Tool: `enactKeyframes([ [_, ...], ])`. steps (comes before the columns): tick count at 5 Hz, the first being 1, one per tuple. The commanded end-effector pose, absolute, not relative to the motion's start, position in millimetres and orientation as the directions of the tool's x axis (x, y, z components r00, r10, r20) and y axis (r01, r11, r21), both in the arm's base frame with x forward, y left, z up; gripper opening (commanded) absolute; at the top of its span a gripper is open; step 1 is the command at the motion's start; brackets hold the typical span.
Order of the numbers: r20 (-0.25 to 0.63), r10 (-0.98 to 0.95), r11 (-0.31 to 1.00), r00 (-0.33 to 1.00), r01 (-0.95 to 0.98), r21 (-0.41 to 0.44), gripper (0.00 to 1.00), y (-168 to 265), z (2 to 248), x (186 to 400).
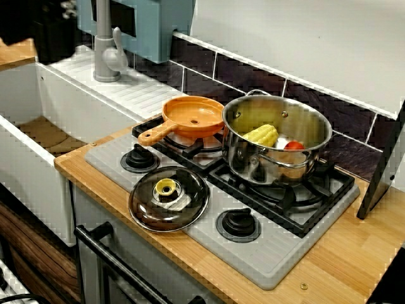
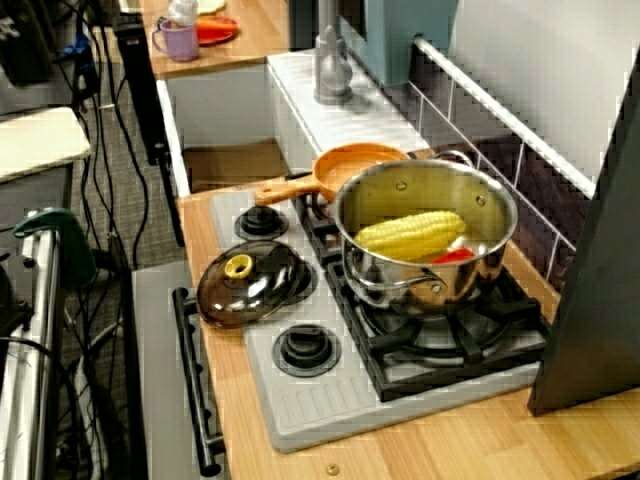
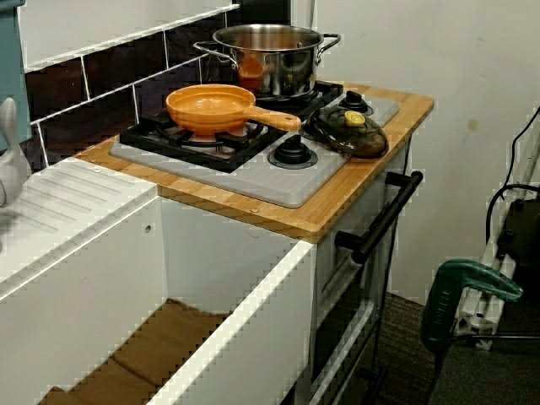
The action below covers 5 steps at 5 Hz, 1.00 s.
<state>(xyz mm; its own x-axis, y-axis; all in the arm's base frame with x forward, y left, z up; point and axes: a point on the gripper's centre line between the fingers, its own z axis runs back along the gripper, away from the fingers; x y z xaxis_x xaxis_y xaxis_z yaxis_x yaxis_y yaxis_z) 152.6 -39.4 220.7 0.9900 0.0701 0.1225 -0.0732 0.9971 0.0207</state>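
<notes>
Since no gripper shows in any view, I cannot tell whether it is open or closed. Lower left of centre, the glass lid (image 1: 169, 199) lies near the front edge of the counter (image 1: 345, 256). I'd judge a nudge could tip it off, or jolt the pot (image 1: 272, 166) behind it.

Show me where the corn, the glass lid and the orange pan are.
corn (image 2: 410, 235), the view from the stove's end, middle of the cob.
glass lid (image 1: 186, 206), the view from the stove's front, dark glass just off its centre.
orange pan (image 3: 211, 105), the view from the sink side, inside of the bowl.
</notes>
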Motion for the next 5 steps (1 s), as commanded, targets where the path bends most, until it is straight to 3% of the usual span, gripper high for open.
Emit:
enactKeyframes([
  [1,0.125,0.156,0.982,0.98,-0.167,0.083,1.0,-73,187,221],
  [2,0.108,0.185,0.979,0.977,-0.193,0.071,1.0,-77,181,259],
  [3,0.143,0.182,0.974,0.973,-0.198,0.108,1.0,-78,190,284],
  [5,0.161,0.14,0.978,0.977,-0.161,0.13,1.0,-80,208,316],
])
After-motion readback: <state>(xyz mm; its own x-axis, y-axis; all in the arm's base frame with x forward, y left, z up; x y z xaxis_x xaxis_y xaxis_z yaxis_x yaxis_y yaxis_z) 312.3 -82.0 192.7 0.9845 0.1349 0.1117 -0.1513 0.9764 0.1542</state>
